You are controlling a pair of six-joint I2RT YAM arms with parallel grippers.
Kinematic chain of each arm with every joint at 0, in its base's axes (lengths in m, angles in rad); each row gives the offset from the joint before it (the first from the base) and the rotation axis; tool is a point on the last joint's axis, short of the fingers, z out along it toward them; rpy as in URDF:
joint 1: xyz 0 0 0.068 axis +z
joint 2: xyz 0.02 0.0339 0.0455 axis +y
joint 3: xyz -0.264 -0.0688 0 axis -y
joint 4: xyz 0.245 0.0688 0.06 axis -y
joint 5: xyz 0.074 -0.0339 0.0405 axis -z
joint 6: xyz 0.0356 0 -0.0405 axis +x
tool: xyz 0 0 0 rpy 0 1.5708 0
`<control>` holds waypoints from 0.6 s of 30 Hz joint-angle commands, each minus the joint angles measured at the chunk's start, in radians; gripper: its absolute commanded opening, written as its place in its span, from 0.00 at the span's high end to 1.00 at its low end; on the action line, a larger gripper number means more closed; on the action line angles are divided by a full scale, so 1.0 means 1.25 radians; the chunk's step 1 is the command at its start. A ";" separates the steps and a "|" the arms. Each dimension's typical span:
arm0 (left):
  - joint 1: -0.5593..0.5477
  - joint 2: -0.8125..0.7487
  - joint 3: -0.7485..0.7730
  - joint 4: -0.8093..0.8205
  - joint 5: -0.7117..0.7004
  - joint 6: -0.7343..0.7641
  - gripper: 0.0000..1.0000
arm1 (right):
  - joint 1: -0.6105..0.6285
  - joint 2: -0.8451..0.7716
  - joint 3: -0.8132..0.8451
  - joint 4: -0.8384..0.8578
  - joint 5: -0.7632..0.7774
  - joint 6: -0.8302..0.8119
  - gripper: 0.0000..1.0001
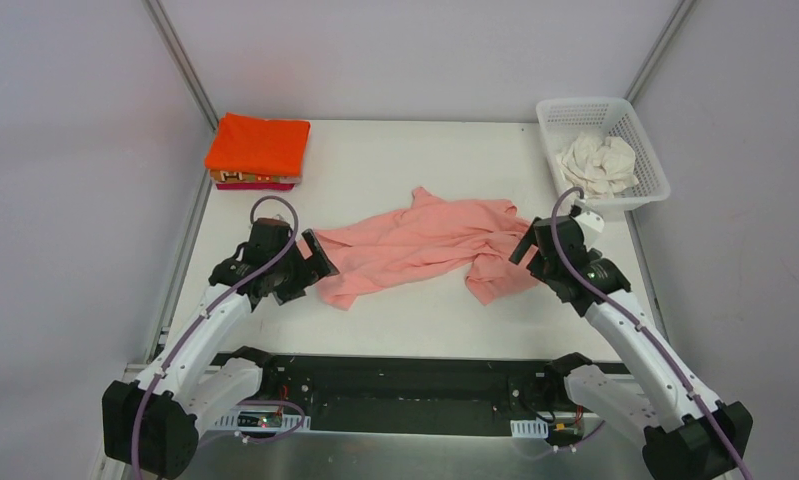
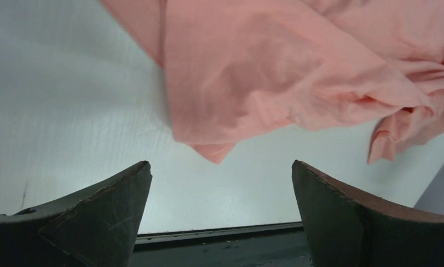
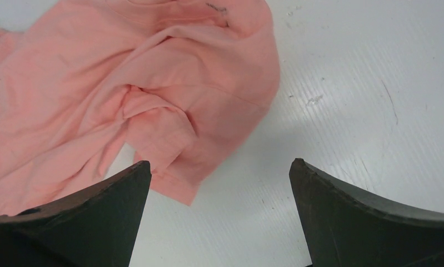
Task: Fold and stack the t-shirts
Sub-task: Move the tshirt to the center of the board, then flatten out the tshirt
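Left end effector point(image 2: 220, 169) spread wide, empty, just off the left end of the pink shirt point(image 1: 415, 240). Right end effector point(image 3: 219, 167) also spread, empty, at its right end. Shirt lies crumpled mid desk point(image 1: 405, 160): soft, light, floppy, likely bunches if dragged. Best pinched at a hem corner or sleeve edge. Folded orange shirt point(image 1: 260, 145) tops the stack far left, well apart. White shirt point(image 1: 597, 162) balled in basket point(image 1: 583, 102) far right, near right arm. Nothing seems in the way.

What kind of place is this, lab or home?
Likely a lab robot cell, not a home: white table enclosed by plain grey panels and metal posts, two arms bolted at its near edge, a salmon pink t-shirt as prop.
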 commanded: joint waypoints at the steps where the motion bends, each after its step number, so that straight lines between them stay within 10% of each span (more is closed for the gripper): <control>1: -0.001 -0.018 -0.057 -0.051 -0.067 -0.046 0.06 | 0.001 -0.077 -0.080 0.051 -0.011 0.056 0.01; 10: -0.001 0.041 -0.086 0.027 -0.061 -0.057 0.39 | 0.000 -0.094 -0.151 0.103 0.043 0.097 0.00; 18: -0.001 0.069 -0.164 0.164 -0.028 -0.057 0.44 | -0.001 -0.044 -0.154 0.146 0.020 0.095 0.01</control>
